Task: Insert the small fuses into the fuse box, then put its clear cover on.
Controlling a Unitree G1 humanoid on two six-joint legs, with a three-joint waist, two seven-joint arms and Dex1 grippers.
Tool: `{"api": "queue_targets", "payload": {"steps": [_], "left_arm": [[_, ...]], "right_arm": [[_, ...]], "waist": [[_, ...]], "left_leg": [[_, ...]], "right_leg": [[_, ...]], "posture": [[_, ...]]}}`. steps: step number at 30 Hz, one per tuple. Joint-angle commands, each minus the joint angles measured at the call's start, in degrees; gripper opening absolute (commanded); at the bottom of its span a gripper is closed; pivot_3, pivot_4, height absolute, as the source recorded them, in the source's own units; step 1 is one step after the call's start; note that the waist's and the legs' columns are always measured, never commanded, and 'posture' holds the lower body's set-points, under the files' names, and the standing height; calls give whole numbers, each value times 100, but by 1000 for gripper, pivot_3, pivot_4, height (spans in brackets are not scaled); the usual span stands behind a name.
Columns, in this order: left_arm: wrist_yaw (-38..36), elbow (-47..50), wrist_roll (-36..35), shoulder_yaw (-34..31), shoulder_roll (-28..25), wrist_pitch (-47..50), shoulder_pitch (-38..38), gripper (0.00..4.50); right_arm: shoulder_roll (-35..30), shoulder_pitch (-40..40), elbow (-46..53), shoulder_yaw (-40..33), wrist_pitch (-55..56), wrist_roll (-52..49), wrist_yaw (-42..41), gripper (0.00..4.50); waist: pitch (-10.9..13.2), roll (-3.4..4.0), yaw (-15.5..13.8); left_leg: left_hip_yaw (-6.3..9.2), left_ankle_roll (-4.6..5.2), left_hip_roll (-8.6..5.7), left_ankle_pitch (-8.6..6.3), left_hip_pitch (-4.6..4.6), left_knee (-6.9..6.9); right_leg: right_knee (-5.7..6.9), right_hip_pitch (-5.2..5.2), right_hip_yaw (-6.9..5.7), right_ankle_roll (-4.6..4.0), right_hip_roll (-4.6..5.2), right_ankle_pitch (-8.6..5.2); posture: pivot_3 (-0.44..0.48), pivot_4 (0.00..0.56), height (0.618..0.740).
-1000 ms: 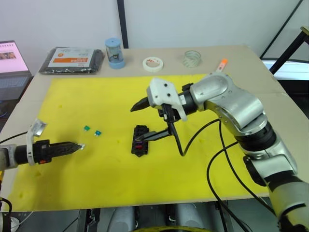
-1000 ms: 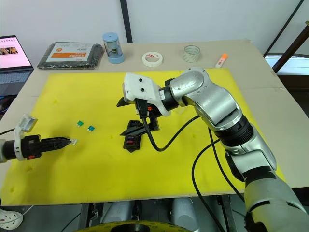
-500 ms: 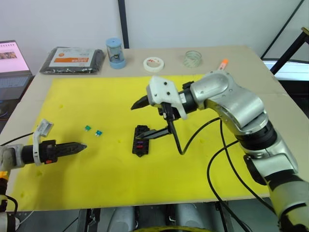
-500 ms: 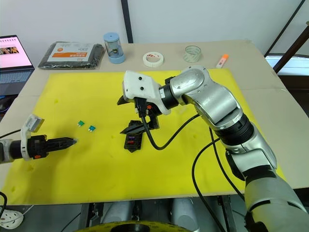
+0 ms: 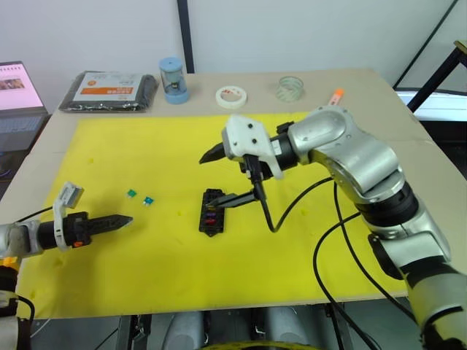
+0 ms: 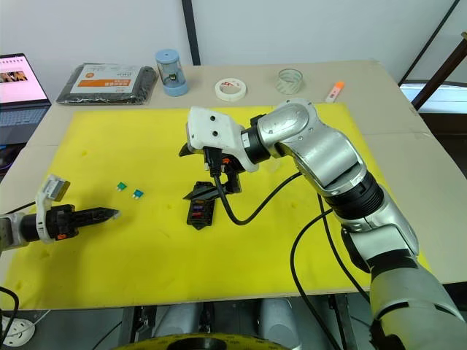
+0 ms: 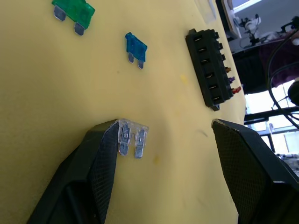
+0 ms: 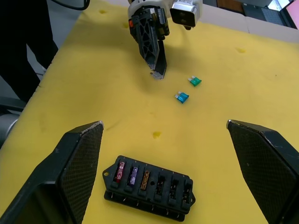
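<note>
The fuse box (image 8: pixel 148 187) lies just under the wide-open right gripper (image 8: pixel 163 135), with three fuses in and three slots empty; the left gripper (image 7: pixel 163 140) is open too, a clear fuse (image 7: pixel 132 140) against one finger, green (image 7: pixel 72 10) and teal (image 7: pixel 136 46) fuses beyond; I judge the task about half done, cover not yet on.

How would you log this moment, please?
left gripper open beside clear fuse | right gripper open above fuse box | seated fuses: red, purple, tan | green fuse, teal fuse loose
</note>
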State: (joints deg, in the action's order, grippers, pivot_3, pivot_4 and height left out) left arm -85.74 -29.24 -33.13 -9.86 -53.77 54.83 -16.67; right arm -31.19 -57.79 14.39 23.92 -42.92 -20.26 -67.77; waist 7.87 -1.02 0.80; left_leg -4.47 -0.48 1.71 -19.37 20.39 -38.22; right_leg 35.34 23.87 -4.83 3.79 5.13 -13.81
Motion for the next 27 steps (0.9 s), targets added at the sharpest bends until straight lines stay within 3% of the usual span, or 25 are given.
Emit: {"api": "queue_targets", "payload": {"steps": [1,2,5,8,19,22,25,27], "left_arm": [[106,-139,47,19,2,33,-22,3231],[105,-145,43,18,-5,36,-14,3231],[127,-159,21,-22,-21,57,50,2641],[145,-128,-2,-48,-38,42,129,1619],[259,-44,-106,-211,-87,77,342,1619],[277,-14,-135,-246,-98,97,389,1034],[292,52,-172,-302,-115,136,461,143],[320,82,-179,-332,-117,143,489,143]], "right_arm": [[-4,-87,53,-90,97,47,19,4500],[-1,-86,48,-88,102,52,20,4500],[12,-68,39,-76,126,78,16,4500],[19,-54,28,-69,151,103,6,4500],[42,-34,-37,-32,249,171,-16,4500],[44,-29,-46,-30,271,171,-22,4500],[49,-30,-57,-19,291,178,-24,4500],[54,-31,-56,-17,289,175,-25,4500]], "waist": [[0,0,2],[0,0,2],[0,0,10],[0,-1,16],[0,0,40],[0,0,41],[0,0,37],[0,0,41]], "left_leg": [[0,0,1,0,0,0],[1,0,1,0,0,0],[1,0,3,0,-1,0],[2,0,5,0,2,0],[-2,0,8,0,3,3],[-3,0,9,0,3,3],[-3,0,9,0,3,3],[-3,0,10,0,3,3]], "right_leg": [[0,0,0,0,-1,0],[1,0,0,0,-2,0],[2,1,0,0,-3,0],[1,4,0,0,-3,0],[1,11,0,0,-3,0],[1,12,0,0,-3,0],[2,13,0,0,-3,0],[3,13,1,0,-3,0]], "posture": [[0,150,740],[0,150,740],[0,150,740],[0,150,740],[0,150,740],[0,150,740],[0,150,740],[0,150,740]]}}
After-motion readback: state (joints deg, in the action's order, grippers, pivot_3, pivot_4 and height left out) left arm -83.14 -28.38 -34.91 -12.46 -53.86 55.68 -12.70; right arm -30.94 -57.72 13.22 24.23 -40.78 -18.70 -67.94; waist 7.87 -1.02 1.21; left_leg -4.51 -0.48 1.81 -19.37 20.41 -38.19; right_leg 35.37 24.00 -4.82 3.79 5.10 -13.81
